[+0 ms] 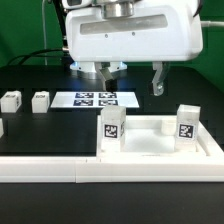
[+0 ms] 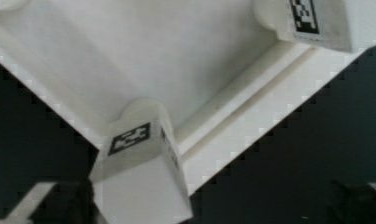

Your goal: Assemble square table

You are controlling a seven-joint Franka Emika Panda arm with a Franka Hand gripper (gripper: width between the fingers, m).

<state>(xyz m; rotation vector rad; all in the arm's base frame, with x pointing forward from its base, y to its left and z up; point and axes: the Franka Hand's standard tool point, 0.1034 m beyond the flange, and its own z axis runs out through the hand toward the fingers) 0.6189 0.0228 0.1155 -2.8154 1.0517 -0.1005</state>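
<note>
White top [image 1: 150,143] beside rail [image 1: 40,170] edge; claw [image 1: 132,84] spread above, apart

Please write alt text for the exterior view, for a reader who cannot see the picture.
A white square tabletop lies on a black table, with two tagged legs standing upright on it. The robot's open hand hangs above, farther back, holding nothing. Two loose legs and the marker board lie behind the tabletop.

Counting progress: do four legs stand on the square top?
No, only two legs stand on the square top; other legs lie loose.
</note>
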